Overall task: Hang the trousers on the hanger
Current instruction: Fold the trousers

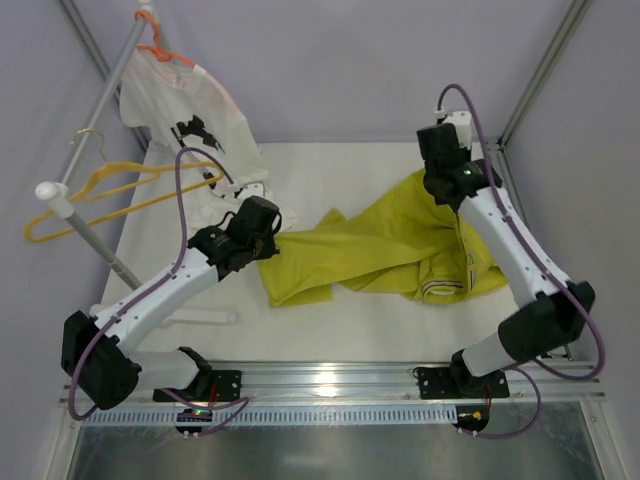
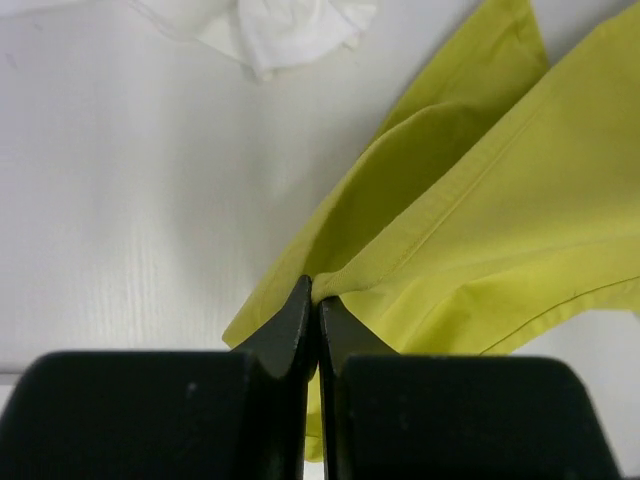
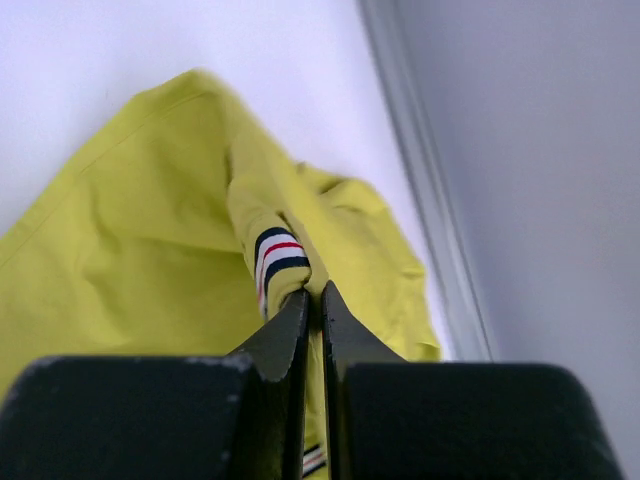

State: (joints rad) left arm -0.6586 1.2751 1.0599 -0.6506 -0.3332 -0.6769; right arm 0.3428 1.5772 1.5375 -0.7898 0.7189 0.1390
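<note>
The yellow-green trousers (image 1: 380, 255) lie crumpled across the middle of the white table. My left gripper (image 1: 268, 246) is shut on a fold at their left end; in the left wrist view the cloth (image 2: 500, 200) is pinched at the tips of that gripper (image 2: 316, 290). At the far right my right gripper (image 1: 452, 197) is shut on the trousers (image 3: 130, 260) right by a striped band (image 3: 275, 255), as its closed tips (image 3: 313, 292) show. The thin yellow hanger (image 1: 110, 190) hangs from the slanted rail at the left, apart from both grippers.
A white T-shirt with black print (image 1: 190, 110) hangs on an orange hanger (image 1: 165, 50) from the same rail (image 1: 90, 125), its hem (image 2: 290, 25) resting on the table near my left gripper. A metal frame post (image 1: 545, 70) and the table's edge strip (image 3: 430, 200) run close to my right gripper.
</note>
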